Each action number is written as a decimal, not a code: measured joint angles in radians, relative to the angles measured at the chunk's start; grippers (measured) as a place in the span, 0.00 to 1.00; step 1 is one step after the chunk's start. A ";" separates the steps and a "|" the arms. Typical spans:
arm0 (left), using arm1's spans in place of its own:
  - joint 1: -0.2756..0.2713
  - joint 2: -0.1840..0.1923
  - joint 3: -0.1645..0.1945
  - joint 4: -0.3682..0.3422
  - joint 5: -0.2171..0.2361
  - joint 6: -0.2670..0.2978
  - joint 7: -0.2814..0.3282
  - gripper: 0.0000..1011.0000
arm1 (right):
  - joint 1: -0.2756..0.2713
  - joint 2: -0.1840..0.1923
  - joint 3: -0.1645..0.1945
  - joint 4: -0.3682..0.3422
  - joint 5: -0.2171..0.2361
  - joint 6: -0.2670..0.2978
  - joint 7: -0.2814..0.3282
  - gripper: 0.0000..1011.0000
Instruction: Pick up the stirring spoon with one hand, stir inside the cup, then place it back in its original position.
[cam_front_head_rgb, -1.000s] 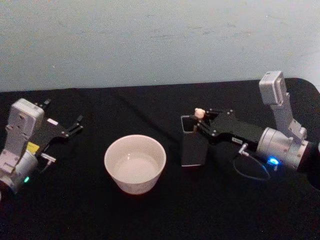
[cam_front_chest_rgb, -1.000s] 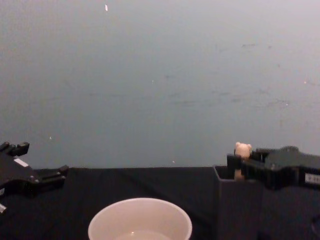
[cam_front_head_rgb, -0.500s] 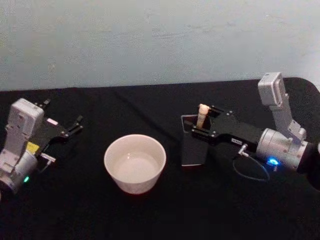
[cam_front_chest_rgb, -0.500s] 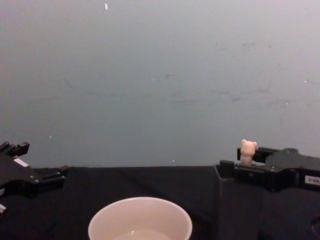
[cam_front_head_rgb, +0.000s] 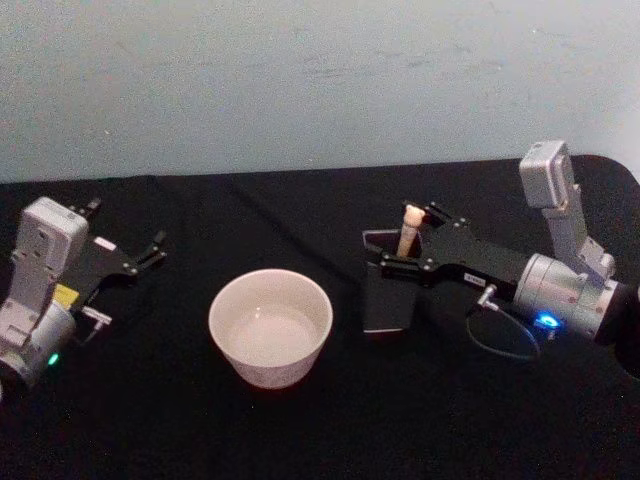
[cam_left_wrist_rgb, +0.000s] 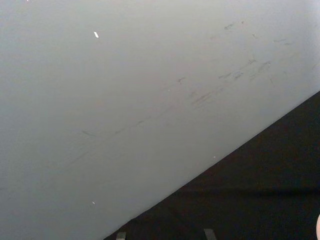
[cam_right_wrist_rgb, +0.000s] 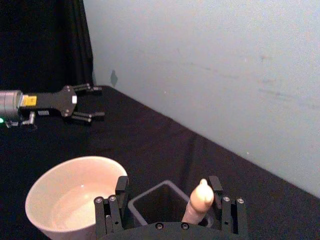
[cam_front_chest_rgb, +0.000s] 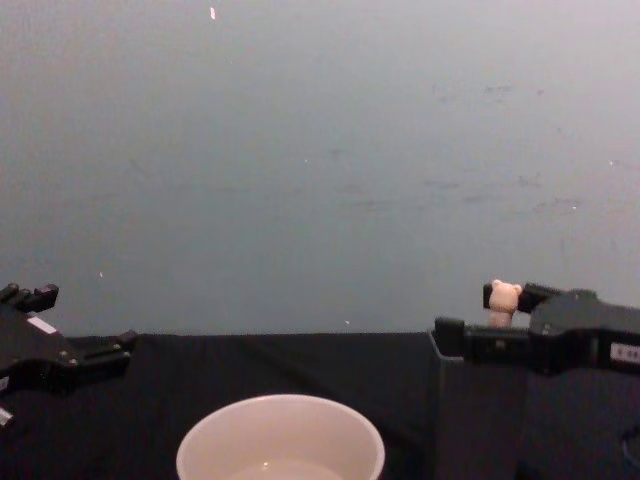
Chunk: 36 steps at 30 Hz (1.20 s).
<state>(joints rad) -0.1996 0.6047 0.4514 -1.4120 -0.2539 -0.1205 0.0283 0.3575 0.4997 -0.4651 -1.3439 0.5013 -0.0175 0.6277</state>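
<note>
The stirring spoon (cam_front_head_rgb: 407, 230) stands in a dark grey square holder (cam_front_head_rgb: 385, 300), its beige bear-topped handle (cam_front_chest_rgb: 503, 300) sticking up above the rim. My right gripper (cam_front_head_rgb: 405, 238) is open around the handle over the holder. In the right wrist view the handle (cam_right_wrist_rgb: 201, 197) leans close to one finger while the other finger stands well apart. The cream-white cup (cam_front_head_rgb: 270, 370) sits left of the holder on the black table. At the table's left, my left gripper (cam_front_head_rgb: 128, 222) rests open, holding nothing.
A black cloth covers the table (cam_front_head_rgb: 180, 430), and a pale wall (cam_front_head_rgb: 300, 80) stands right behind it. The cup (cam_front_chest_rgb: 280, 402) and the holder (cam_front_chest_rgb: 475, 420) are a hand's width apart. Free room lies in front of both.
The right gripper's fingers have spread apart around the spoon's handle. More of the handle shows above them, and its top has shifted slightly right. The left arm has not moved.
</note>
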 joint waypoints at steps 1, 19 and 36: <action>0.000 0.000 0.000 0.000 0.000 0.000 0.000 0.99 | -0.002 0.001 0.003 -0.006 0.003 -0.005 0.000 0.99; 0.000 0.000 0.000 0.000 0.000 0.000 0.000 0.99 | -0.082 -0.031 0.150 -0.101 -0.066 -0.082 -0.284 0.99; 0.000 0.000 0.000 0.000 0.000 0.000 0.000 0.99 | -0.129 -0.095 0.148 -0.006 -0.174 -0.006 -0.397 0.99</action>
<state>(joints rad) -0.1996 0.6047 0.4514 -1.4120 -0.2539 -0.1205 0.0283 0.2289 0.4044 -0.3174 -1.3494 0.3278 -0.0236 0.2304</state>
